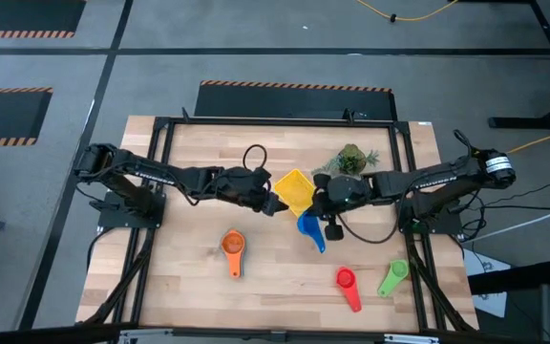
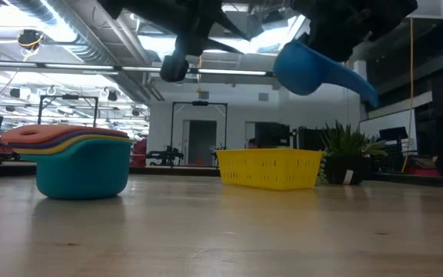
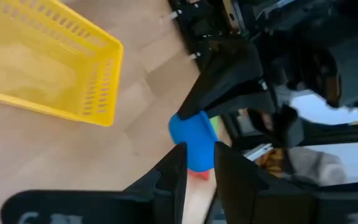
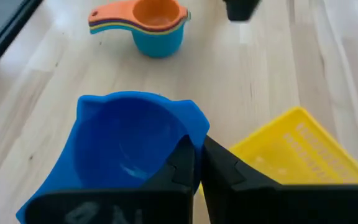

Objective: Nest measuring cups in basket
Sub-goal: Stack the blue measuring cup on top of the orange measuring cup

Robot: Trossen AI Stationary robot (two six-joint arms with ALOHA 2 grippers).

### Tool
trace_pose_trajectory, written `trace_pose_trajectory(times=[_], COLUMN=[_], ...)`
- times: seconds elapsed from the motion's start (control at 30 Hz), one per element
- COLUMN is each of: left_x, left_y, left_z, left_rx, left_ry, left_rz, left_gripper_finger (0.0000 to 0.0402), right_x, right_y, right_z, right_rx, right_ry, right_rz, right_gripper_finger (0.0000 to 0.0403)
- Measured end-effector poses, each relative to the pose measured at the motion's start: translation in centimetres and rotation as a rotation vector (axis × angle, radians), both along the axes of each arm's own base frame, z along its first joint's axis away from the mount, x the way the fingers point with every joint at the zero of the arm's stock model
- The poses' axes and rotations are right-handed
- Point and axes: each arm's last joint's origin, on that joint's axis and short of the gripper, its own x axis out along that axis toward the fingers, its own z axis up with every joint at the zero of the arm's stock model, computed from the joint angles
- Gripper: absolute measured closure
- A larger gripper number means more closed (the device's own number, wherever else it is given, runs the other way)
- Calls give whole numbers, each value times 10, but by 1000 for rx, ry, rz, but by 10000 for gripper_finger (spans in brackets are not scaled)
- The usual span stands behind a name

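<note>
Blue measuring cup [image 4: 126, 140] in right claw [image 4: 197, 163]

plant sprig [image 1: 351, 158]: far table side | wooden table [image 1: 189, 287] | black frame [image 1: 275, 122]

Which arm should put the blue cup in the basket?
Right. The right gripper is shut on the blue cup, lifted beside the basket. The left gripper holds nothing.
</note>
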Motion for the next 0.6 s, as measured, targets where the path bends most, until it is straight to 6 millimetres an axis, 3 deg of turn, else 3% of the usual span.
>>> trace_pose_trajectory(times=[0.6], left_x=[1], left_y=[0], left_z=[2], left_rx=[-118], left_ry=[-9], left_rz=[24], left_gripper_finger=[332], right_x=[26], right_y=[4], right_z=[-19], right_rx=[-20], right_ry=[-72], right_rz=[24], right_gripper_finger=[386])
